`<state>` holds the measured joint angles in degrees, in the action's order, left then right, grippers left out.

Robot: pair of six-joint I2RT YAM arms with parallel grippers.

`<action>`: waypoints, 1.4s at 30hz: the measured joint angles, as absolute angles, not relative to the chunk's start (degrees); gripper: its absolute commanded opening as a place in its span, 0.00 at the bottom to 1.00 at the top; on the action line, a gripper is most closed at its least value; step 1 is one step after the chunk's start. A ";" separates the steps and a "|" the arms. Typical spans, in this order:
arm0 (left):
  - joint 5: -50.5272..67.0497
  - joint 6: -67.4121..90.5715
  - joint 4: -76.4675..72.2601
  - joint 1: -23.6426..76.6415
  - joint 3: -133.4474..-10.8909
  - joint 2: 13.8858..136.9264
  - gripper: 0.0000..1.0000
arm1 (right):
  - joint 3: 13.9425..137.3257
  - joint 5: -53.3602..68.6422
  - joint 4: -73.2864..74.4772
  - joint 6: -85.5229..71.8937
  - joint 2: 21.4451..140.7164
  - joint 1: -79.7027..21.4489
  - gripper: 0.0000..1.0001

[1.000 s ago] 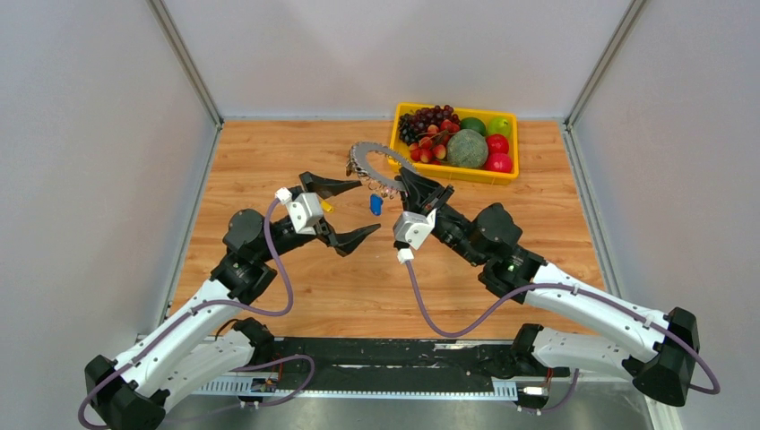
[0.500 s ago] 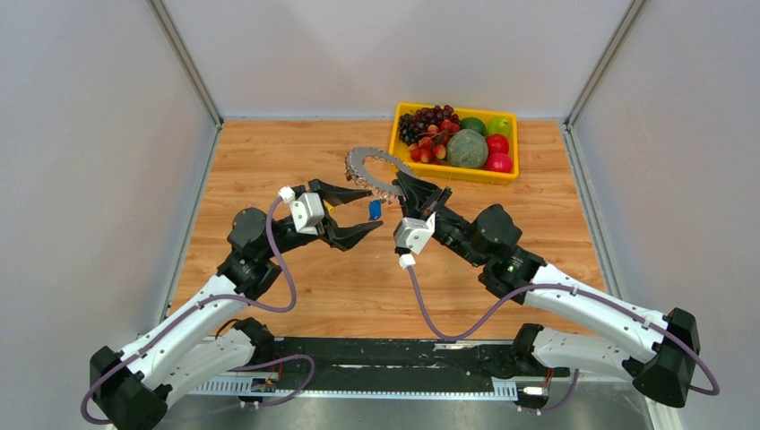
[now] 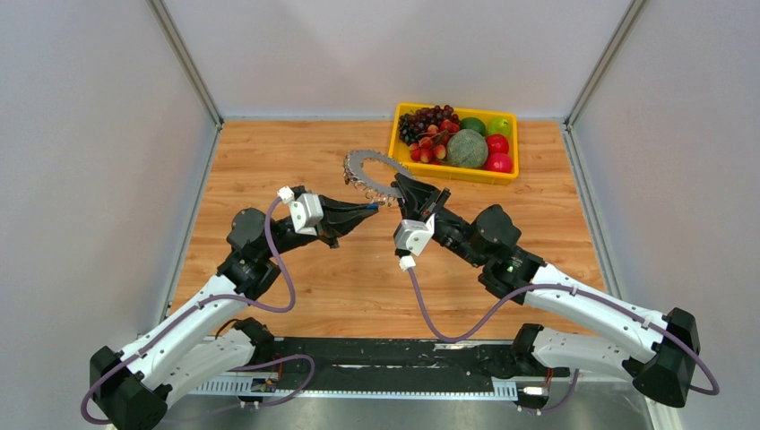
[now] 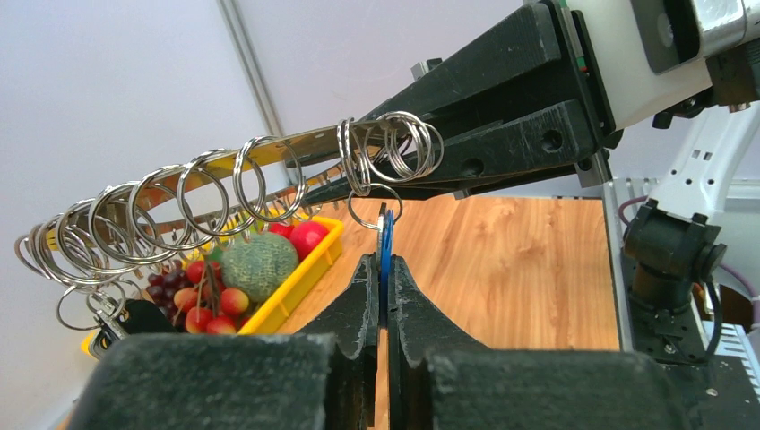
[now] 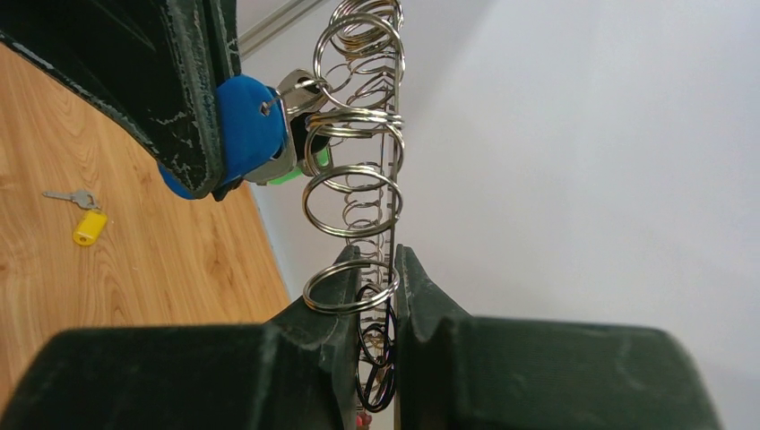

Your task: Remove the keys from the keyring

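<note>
**Ana:** Where's the keyring [image 3: 358, 165] from where you stand?

**Ben:** Up off the bench [image 3: 296, 152], tilted, just in front of the yellow fruit basket [image 3: 457, 176]. The right gripper [image 3: 401, 185] has it, with both fingers clamped on the ring's flat edge. In the right wrist view the thin dark plate runs straight up out of the closed jaws.

**Ana:** And the left one?

**Ben:** The left gripper [image 3: 369, 208] is pinched tight on the blue key [image 4: 385, 242]. Its fingers meet on the blue plastic head, which sits edge-on between them. That key hangs from one small silvery loop, right below a bunch of loops [image 4: 392, 143] beside the right gripper's fingers.

**Ana:** So the two grippers are close?

**Ben:** Very close, tip to tip, with the blue key between them. It's on the ring's near rim.

**Ana:** Any other keys?

**Ben:** There's a green head [image 5: 314, 161] tucked behind the blue one, on the ring side. I can't tell which loop carries it. A yellow key [image 5: 88, 226] lies loose on the bench, well clear of the ring. Something dark hangs from the far end of the fringe, but I can't tell whether it's a key.
</note>
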<state>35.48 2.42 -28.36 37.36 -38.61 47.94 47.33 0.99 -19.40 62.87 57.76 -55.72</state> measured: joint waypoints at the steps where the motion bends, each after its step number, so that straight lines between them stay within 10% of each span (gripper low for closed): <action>1: 35.53 2.39 -28.21 37.36 -38.61 47.94 0.00 | 47.22 0.47 -19.29 62.61 57.76 -55.72 0.00; 6: 35.31 1.52 -24.73 37.36 -39.27 48.23 0.00 | 45.78 -3.55 -19.05 60.45 57.76 -55.72 0.08; 10: 34.79 0.38 -20.99 37.36 -40.88 49.50 0.00 | 41.93 -6.63 -18.37 57.36 57.01 -55.68 0.65; 13: 33.82 -0.62 -17.61 37.30 -41.95 50.57 0.00 | 39.48 -7.42 -17.17 54.57 55.61 -55.59 0.85; 27: 35.83 -2.07 -9.17 37.41 -47.16 56.99 0.00 | 38.61 -0.99 -13.13 40.29 39.64 -53.49 0.91; 42: 26.57 -9.26 7.16 37.36 -51.64 64.55 0.00 | 43.05 1.85 -10.02 26.63 47.57 -44.99 0.91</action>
